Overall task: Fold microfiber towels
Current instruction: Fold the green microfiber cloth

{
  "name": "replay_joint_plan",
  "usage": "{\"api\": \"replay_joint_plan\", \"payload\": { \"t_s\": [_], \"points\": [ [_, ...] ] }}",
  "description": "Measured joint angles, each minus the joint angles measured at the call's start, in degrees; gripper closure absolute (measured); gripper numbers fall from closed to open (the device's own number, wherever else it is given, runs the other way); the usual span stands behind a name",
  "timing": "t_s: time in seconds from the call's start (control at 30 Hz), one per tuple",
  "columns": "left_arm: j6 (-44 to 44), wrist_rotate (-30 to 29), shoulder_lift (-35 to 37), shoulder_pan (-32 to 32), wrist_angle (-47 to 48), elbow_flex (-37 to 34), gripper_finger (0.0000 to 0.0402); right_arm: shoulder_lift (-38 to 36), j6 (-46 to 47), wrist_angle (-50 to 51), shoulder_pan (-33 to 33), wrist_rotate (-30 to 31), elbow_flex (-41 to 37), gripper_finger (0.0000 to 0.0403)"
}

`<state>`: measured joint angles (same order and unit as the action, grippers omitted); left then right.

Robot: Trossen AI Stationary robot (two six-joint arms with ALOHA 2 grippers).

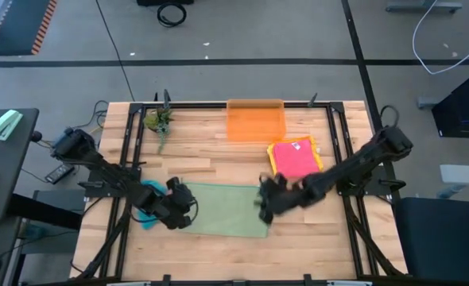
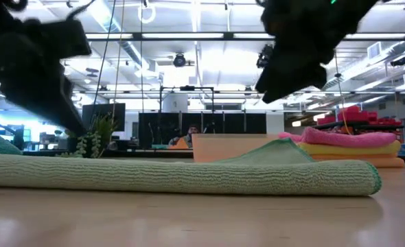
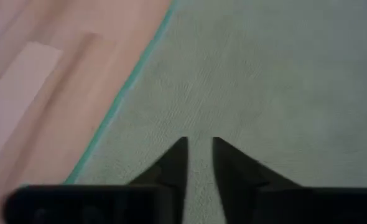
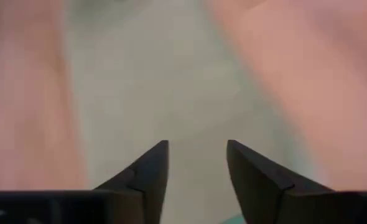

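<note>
Sage green towel (image 1: 225,209) lies folded on the counter (image 1: 218,155), long axis running side to side; left pincer (image 1: 180,208) and right pincer (image 1: 268,202), both parted and empty, hover over opposite ends.

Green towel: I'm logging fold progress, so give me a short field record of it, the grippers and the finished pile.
green towel: folded into a flat strip at the table's front, one corner peaked up in the low view
left gripper: open, empty, over the strip's left end
right gripper: open, empty, over the strip's right end
folded stack: pink on top, yellow and orange beneath, right of the orange bin
</note>
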<state>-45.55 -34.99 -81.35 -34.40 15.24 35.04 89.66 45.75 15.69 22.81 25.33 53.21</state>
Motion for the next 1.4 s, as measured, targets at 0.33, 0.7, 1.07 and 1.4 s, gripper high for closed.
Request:
{"api": "replay_joint_plan", "payload": {
  "t_s": [0.33,0.7,1.07,1.4],
  "points": [
    [0.54,3.87,-10.64,3.93,-2.18,0.1,0.0393,16.77,7.96,-17.18,8.94,-3.85,-0.07,0.0393],
    [-4.27,18.3,-12.7,-4.64,-15.25,4.25,0.0396,13.71,-4.81,-1.12,-3.39,-5.07,-0.23,0.0401],
    [11.72,5.87,-12.49,-7.04,-9.51,17.03,0.0395,-0.77,-22.72,-3.5,-16.28,-9.13,-0.2,0.0402],
    [12.89,9.31,-12.52,3.27,-11.42,8.75,0.0394,10.71,-8.31,-20.76,5.22,-0.98,-0.15,0.0402]
  ]
}}
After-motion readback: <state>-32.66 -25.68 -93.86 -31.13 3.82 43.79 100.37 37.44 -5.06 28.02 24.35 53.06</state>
